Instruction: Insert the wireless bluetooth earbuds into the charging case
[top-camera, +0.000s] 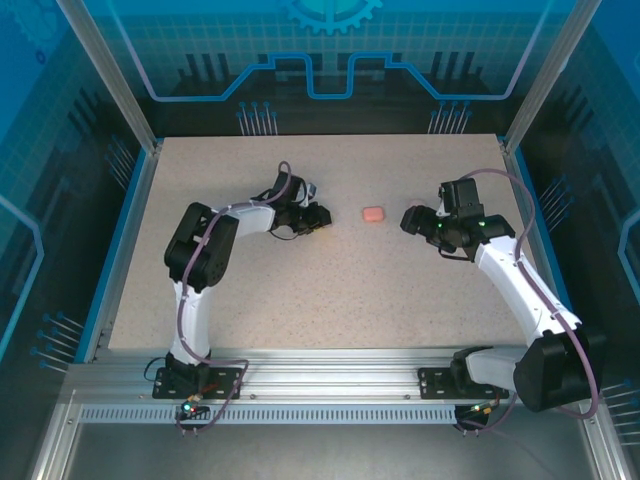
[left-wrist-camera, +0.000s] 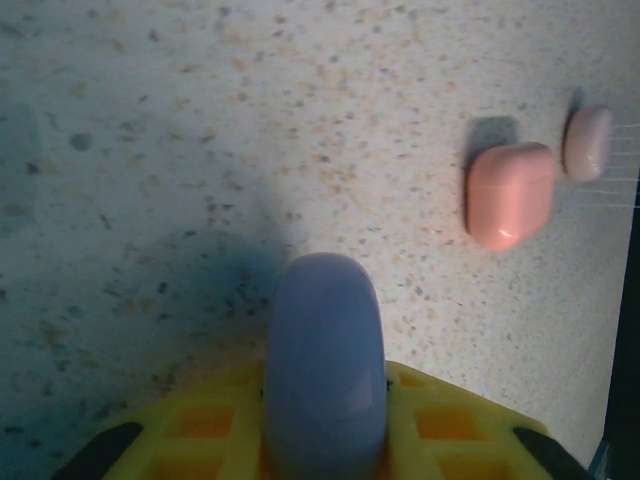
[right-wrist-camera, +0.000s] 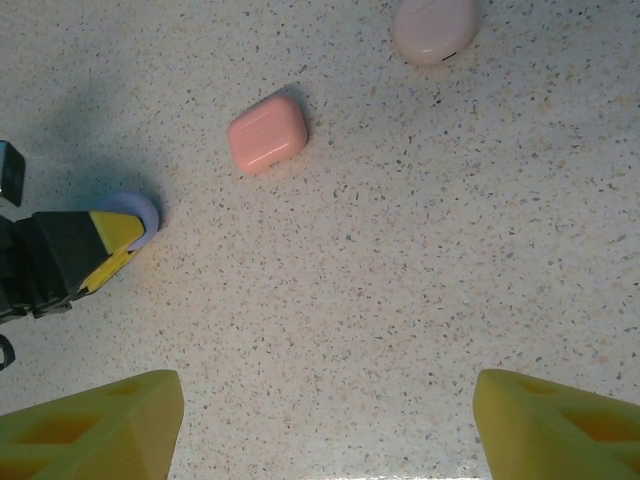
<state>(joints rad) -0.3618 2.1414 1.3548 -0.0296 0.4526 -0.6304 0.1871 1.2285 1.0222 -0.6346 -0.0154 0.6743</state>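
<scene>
As my left claw (top-camera: 316, 215) pinches one lavender case (left-wrist-camera: 323, 360), right claw (right-wrist-camera: 328, 392) spread, one coral case (right-wrist-camera: 267, 132), one pale case (right-wrist-camera: 435, 28) share bare tabletop (right-wrist-camera: 400, 250).

Left arm (top-camera: 200, 255): rises from its base, elbow bent, forearm running toward 2 o'clock. Left gripper (top-camera: 314, 216): points to 3 o'clock, fingers (left-wrist-camera: 450, 430) closed against a lavender case (left-wrist-camera: 325, 350). Right arm (top-camera: 520, 285): stretched toward 11 o'clock. Right gripper (top-camera: 411, 220): points to 9 o'clock, fingers (right-wrist-camera: 100, 420) spread wide, nothing between them. The two grippers face each other, well apart.
</scene>
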